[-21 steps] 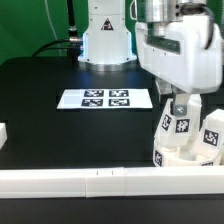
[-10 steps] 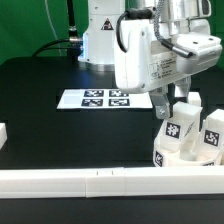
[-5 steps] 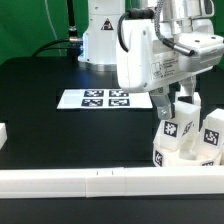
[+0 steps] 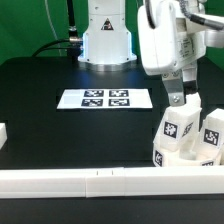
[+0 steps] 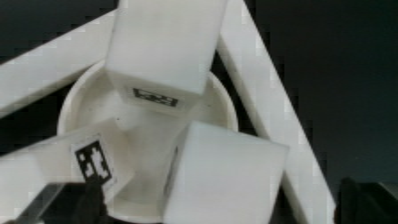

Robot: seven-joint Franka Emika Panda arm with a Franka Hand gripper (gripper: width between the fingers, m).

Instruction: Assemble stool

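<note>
The stool stands at the exterior view's right, its round white seat disc (image 4: 168, 157) lying flat with tagged white legs pointing up. One leg (image 4: 177, 126) is in front and another (image 4: 212, 132) further right. My gripper (image 4: 184, 97) hangs just above the front leg's top, open, its fingers (image 4: 176, 96) spread. In the wrist view I look down on the disc (image 5: 80, 105). A white leg (image 5: 231, 175) rises between my open gripper (image 5: 217, 200), and the fingers (image 5: 71, 195) stand apart from it on either side. A tagged leg (image 5: 86, 160) lies beside it.
The marker board (image 4: 105, 99) lies mid-table. A long white rail (image 4: 90, 182) runs along the table's front edge. A small white block (image 4: 3, 133) sits at the exterior view's left edge. The robot's base (image 4: 105, 40) stands at the back.
My gripper has opened and let go of the front leg. The hand has turned back from its twisted pose and risen a little above the leg. The stool has stayed put.
</note>
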